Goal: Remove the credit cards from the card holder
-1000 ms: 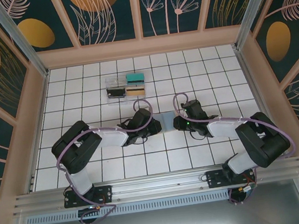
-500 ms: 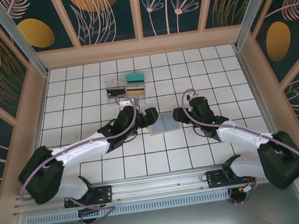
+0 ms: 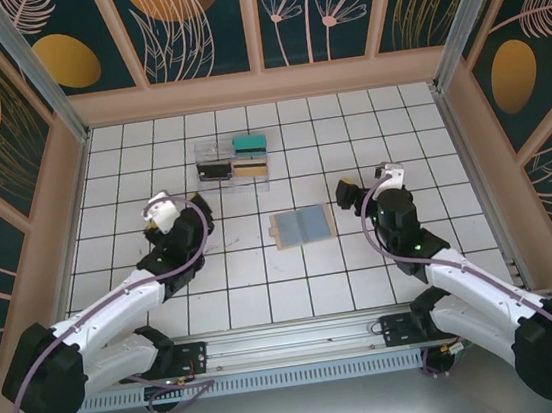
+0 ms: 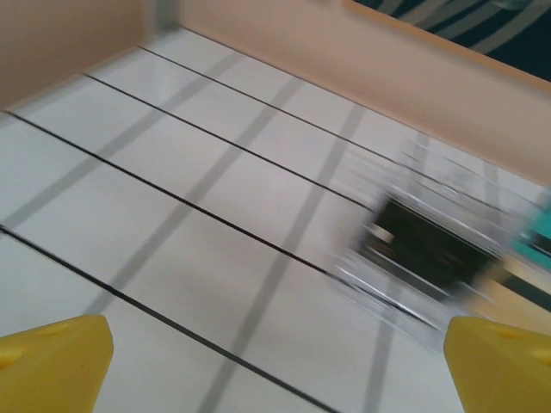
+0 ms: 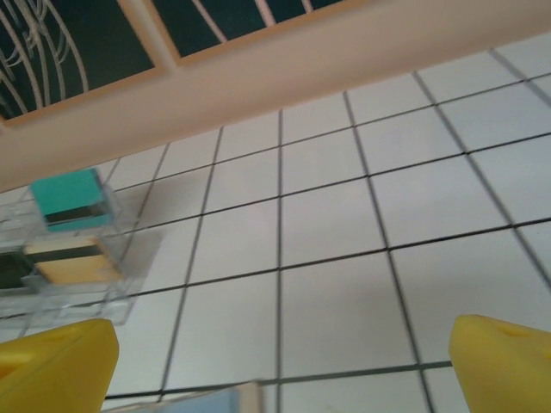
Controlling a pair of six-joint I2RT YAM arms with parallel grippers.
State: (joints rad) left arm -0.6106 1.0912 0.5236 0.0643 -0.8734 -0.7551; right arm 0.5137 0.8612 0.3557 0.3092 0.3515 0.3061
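both jaws gape wide and empty, left gripper (image 3: 168, 215) and right gripper (image 3: 369, 180) flanking the open card holder (image 3: 302, 226) at mid-frame; with the teal, black and tan-gold credit cards (image 3: 249, 143) in the clear tray (image 3: 211, 150) above it, you probably need only check its pockets.

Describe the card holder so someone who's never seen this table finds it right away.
Start at the white tiled table, near its middle. Nearer the front edge and right of the clear plastic tray, the card holder lies open and flat. It is opaque, grey-blue inside with a tan rim, unlike the see-through tray.
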